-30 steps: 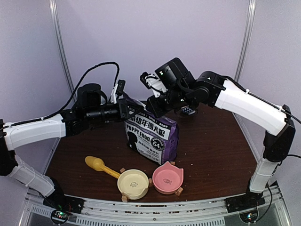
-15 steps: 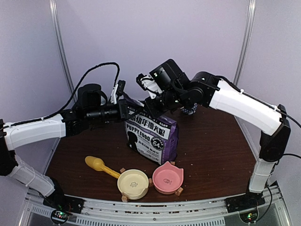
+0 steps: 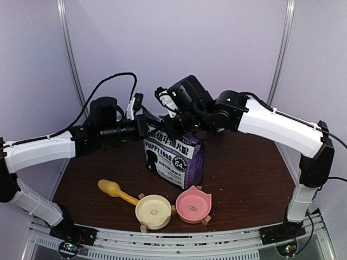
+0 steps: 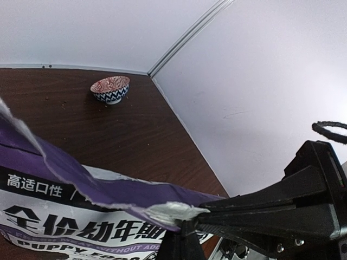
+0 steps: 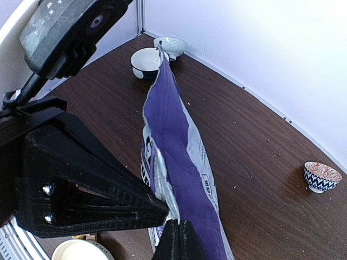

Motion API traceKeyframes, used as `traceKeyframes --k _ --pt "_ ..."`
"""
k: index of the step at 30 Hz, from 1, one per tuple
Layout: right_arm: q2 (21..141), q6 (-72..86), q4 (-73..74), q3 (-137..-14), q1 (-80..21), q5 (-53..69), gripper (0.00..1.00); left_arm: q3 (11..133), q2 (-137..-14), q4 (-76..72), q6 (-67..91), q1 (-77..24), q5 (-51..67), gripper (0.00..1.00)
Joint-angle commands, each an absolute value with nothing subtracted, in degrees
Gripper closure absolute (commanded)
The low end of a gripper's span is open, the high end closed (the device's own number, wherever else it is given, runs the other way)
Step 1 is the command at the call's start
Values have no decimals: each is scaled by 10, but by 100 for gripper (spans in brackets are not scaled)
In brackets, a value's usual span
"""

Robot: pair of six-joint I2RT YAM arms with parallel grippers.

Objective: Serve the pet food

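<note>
The purple "PUPPY FOOD" bag (image 3: pixel 174 157) stands upright in the middle of the table, its top torn open. The kibble is hidden inside it. My left gripper (image 3: pixel 147 126) is shut on the bag's top left corner; in the left wrist view the torn silver-lined edge (image 4: pixel 162 210) is pinched in my left gripper (image 4: pixel 191 215). My right gripper (image 3: pixel 172 125) is at the top edge further right. In the right wrist view the bag (image 5: pixel 179 135) runs away from my right gripper (image 5: pixel 169 215), which is closed on its silver inner edge.
A yellow scoop (image 3: pixel 115 190), a cream bowl (image 3: pixel 153 211) and a pink bowl (image 3: pixel 193 205) lie in front of the bag. A patterned bowl (image 5: pixel 321 176), a white bowl (image 5: pixel 171 46) and a dark bowl (image 5: pixel 145 62) stand near the back walls. Crumbs dot the table.
My right arm has moved slightly left and down along the bag's top edge. The left arm, the bag, the scoop and the bowls have not moved.
</note>
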State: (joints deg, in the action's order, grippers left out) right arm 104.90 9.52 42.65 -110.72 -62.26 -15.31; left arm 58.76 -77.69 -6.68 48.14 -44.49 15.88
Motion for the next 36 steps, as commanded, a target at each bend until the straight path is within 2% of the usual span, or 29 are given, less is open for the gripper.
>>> traceKeyframes --k 1,11,17,21,23,27,36 --pt "1005 109 391 -1084 -621 -229 100 597 -769 -39 484 -437 116 100" --pt "991 129 375 -1072 -621 -236 100 594 -770 -31 487 -437 105 100" --pt "985 131 361 -1063 -621 -169 100 575 -743 -105 473 -437 134 99" --pt "972 144 332 -1042 -621 -99 100 579 -717 -118 448 -437 143 63" --pt "968 152 321 -1032 -621 -78 100 581 -714 -110 443 -437 141 53" --pt "961 162 307 -1021 -621 -59 100 577 -726 -113 453 -437 151 45" --pt "953 170 297 -1015 -621 -50 100 576 -750 -127 471 -437 180 43"
